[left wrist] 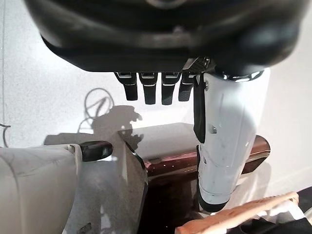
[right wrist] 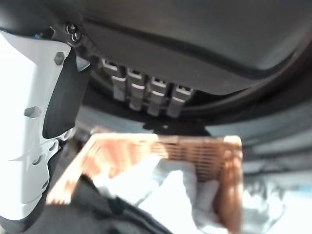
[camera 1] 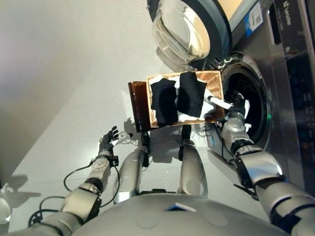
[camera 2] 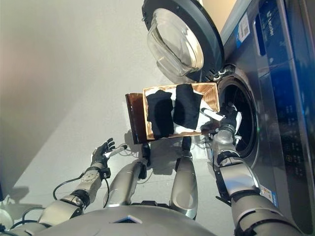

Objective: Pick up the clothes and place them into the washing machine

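Note:
A shallow wicker basket (camera 1: 214, 79) rests on a low dark brown box (camera 1: 138, 104) beside the washing machine. Two black clothes (camera 1: 165, 101) (camera 1: 191, 93) lie in it over a white cloth (camera 1: 187, 118). My right hand (camera 1: 237, 107) is open at the basket's edge nearest the drum opening (camera 1: 252, 96), its white thumb over the rim. In the right wrist view its fingers (right wrist: 146, 92) are straight above the basket (right wrist: 146, 148) and the white cloth (right wrist: 168, 190). My left hand (camera 1: 107, 138) is open and empty, low over the floor, away from the basket.
The washing machine's round glass door (camera 1: 189, 29) stands swung open above the basket. The machine's front panel (camera 1: 295, 83) runs along the right. Pale floor lies to the left. The brown box (left wrist: 170, 165) shows past my left hand's fingers (left wrist: 146, 88).

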